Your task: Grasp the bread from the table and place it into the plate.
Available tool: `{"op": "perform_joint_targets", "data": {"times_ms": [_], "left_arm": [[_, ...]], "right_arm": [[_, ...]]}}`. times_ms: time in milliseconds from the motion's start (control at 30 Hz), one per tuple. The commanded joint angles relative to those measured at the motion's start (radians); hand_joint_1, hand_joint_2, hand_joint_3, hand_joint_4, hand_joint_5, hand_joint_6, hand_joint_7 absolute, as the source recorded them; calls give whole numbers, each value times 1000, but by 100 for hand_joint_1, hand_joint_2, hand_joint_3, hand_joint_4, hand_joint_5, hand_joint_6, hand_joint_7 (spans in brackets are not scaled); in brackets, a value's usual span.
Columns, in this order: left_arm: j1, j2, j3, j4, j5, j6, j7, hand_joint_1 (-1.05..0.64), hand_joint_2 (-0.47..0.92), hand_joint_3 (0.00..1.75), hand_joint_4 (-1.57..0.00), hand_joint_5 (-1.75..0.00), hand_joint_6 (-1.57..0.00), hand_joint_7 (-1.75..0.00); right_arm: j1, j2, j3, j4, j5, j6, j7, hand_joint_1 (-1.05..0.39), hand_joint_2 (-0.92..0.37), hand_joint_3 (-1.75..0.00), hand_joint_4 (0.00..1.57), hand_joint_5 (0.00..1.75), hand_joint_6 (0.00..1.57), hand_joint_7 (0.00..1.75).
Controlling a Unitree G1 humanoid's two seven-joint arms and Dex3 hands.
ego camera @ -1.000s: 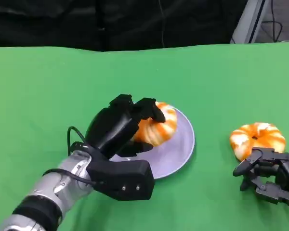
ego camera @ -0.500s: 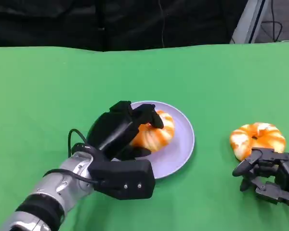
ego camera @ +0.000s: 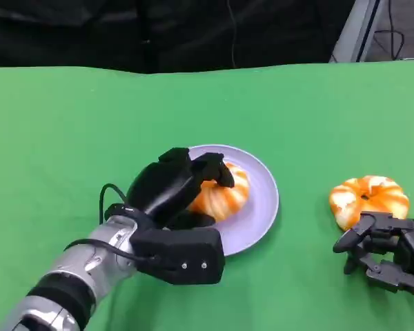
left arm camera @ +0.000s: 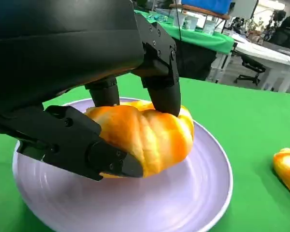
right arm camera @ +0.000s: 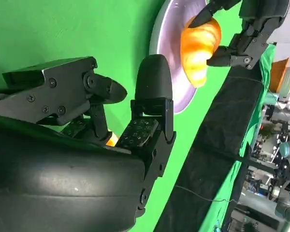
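green cloth-covered table (ego camera: 69,124): broad flat surface, carrying everything listed below.

silver left forearm with black many-fingered left hand (ego camera: 172,189): reaching in from the lower left, over the near rim of the plate. fingers (left arm camera: 164,96) bearing on the top of the bun, thumb against its near side, so clamped on the bread and not spread. grip probably kept until the bun is seen to sit flat.

black many-fingered right hand (ego camera: 386,252): low at the table's right edge, just short of the second bun, not touching it. fingers bent and apart, nothing between them; apparently parked out of the way.

round pale-lilac shallow plate (ego camera: 262,207): middle of the table, flat on the cloth, goal of the placing. far and right rim bare; near-left rim hidden under the left hand.

glossy orange-and-cream twisted bread bun (ego camera: 224,196): the task's piece, inside the plate, left of its centre. in the left wrist view underside looks to meet the plate floor, though contact cannot be told for certain. rounded, ridged in bands, bright orange fading to pale yellow, shiny crust, plump and undented under the fingers. judged: placing nearly done, release remaining.

second orange-and-white ring-shaped bread bun (ego camera: 369,198): on the cloth at right, well apart from the plate, untouched. similar glaze, whiter stripes, dimple at centre.
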Motion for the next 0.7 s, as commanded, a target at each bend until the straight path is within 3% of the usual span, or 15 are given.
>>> {"op": "perform_joint_targets", "data": {"times_ms": [33, 133, 200, 367, 700], "left_arm": [[-19, 14, -14, 1, 13, 26, -10, -22, 92, 17, -59, -108, -80, -48], [-19, 15, -22, 0, 18, 32, -3, -22, 92, 15, -62, -101, -85, -36], [-19, 18, -30, -3, 27, 40, 1, -28, 92, 14, -76, -60, -94, -14], [-15, 26, -38, -12, 35, 41, 0, -37, 92, 8, -88, -18, -94, -1], [-17, 32, -47, -25, 51, 66, -9, -70, 92, 8, -82, -1, -79, 0]], "right_arm": [[6, -8, -3, -1, 10, -2, -4, 7, -85, -58, 90, 135, 96, 94], [6, -9, -3, 0, 6, -3, -9, 7, -85, -57, 90, 135, 96, 94], [5, -11, -1, 2, 0, -7, -17, 7, -85, -57, 90, 135, 96, 93], [5, -11, -1, 3, 0, -6, -17, 6, -84, -59, 90, 135, 96, 93], [3, -12, -2, 4, 6, -2, -5, 6, -82, -62, 89, 136, 96, 93]]}}
